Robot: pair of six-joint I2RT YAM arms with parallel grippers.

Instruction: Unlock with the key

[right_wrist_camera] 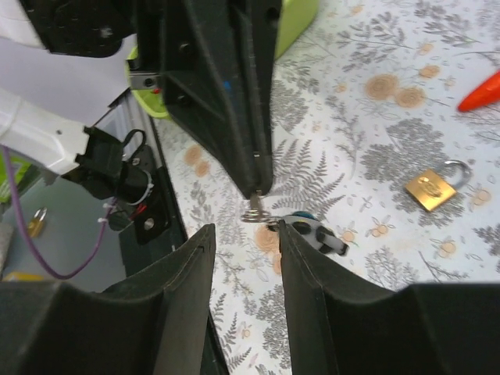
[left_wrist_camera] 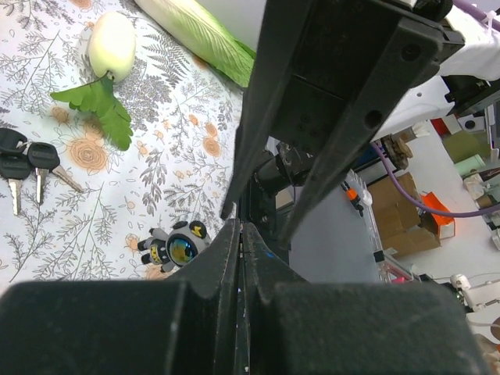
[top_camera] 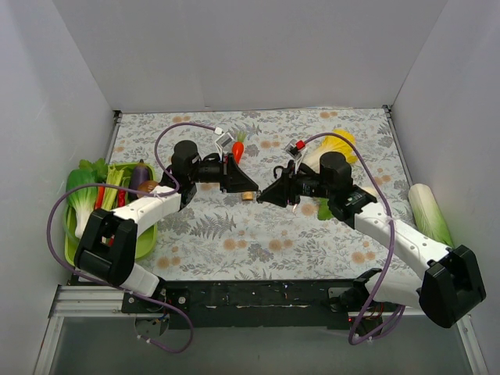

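Observation:
My left gripper (top_camera: 251, 187) is shut on a key; in the right wrist view its closed fingers (right_wrist_camera: 234, 101) hang over the floral cloth with the key's metal ring (right_wrist_camera: 258, 212) showing below the tips. A grey toy keychain (right_wrist_camera: 314, 232) dangles from the ring, also seen in the left wrist view (left_wrist_camera: 176, 246). The brass padlock (right_wrist_camera: 433, 187) lies on the cloth, shackle up-right, just beside both grippers in the top view (top_camera: 248, 195). My right gripper (right_wrist_camera: 246, 232) is open and empty, its tips facing the held key from close by (top_camera: 266, 195).
A spare bunch of black-headed keys (left_wrist_camera: 23, 166) lies on the cloth. A white radish with leaves (left_wrist_camera: 109, 47) and a long cabbage (top_camera: 430, 215) lie at the right. A green tray of vegetables (top_camera: 148, 234) is at the left, a toy carrot (top_camera: 238, 148) behind.

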